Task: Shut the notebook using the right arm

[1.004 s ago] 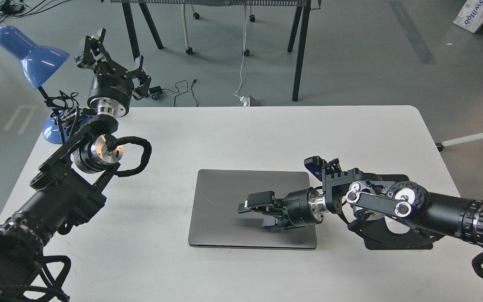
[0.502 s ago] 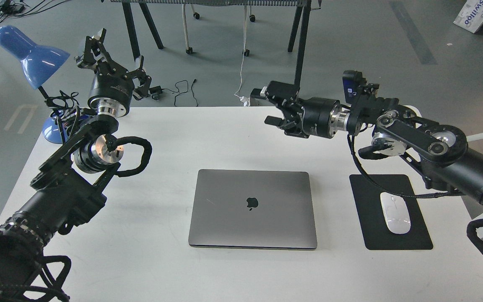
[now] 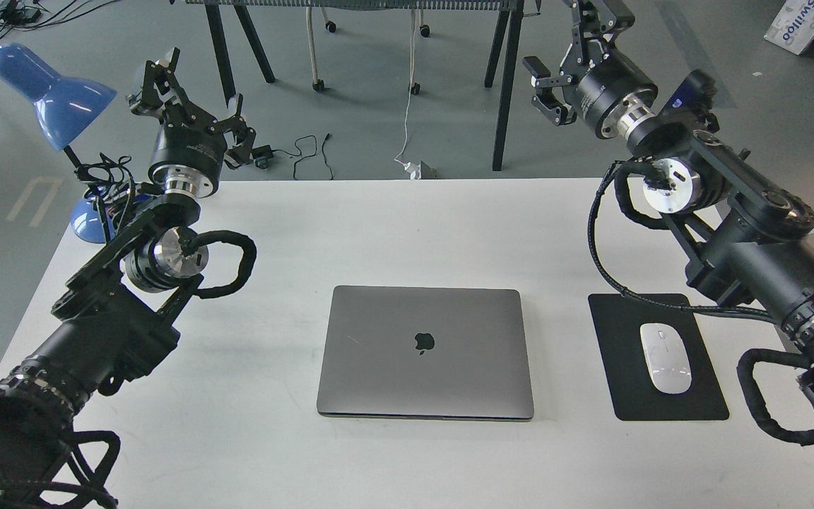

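Observation:
The notebook [image 3: 425, 351] lies shut and flat in the middle of the white table [image 3: 407, 226], its grey lid up with the dark apple logo showing. My right gripper [image 3: 568, 46] is raised high at the back right, well beyond the table's far edge and far from the notebook. Its fingers are spread open and hold nothing. My left gripper [image 3: 197, 97] is held up at the back left next to the blue lamp, open and empty.
A blue desk lamp [image 3: 54, 92] stands at the table's back left corner. A black mouse pad [image 3: 619, 332] with a white mouse [image 3: 665, 358] lies right of the notebook. Black table legs [image 3: 502, 106] and cables are on the floor behind.
My right gripper rested low on the shut lid, then lifted off and swung up and back to the far right. The notebook stays shut. The left arm has not moved.

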Robot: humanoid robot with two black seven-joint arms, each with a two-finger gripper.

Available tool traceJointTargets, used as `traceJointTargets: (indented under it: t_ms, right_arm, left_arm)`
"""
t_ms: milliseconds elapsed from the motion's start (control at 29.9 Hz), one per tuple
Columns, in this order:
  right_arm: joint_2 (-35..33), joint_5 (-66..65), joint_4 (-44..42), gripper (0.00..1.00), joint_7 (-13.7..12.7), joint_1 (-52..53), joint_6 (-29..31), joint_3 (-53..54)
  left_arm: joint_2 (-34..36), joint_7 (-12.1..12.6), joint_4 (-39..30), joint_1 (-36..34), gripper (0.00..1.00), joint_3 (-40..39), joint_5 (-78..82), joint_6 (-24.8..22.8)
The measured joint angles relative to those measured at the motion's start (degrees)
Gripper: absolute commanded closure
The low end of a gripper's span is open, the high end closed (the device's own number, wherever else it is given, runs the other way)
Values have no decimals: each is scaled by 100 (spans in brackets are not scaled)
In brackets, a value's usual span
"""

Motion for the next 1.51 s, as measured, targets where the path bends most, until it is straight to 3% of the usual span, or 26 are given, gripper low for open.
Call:
traceJointTargets:
  t_ms: [167,435,971,1506]
  right_arm:
    - [-14,558,55,0,38,-139,58,51]
    - [-12,924,484,0,40,-741,785,761]
    - [33,1470,570,0,57,-1157,1155,1254]
    - [36,1462,510,0,59,-1200,1141,1147]
  left_arm:
    - [5,0,0,0,0,0,0,0]
    - [9,0,0,0,0,0,0,0]
    - [10,0,0,0,0,0,0,0]
    - [9,0,0,0,0,0,0,0]
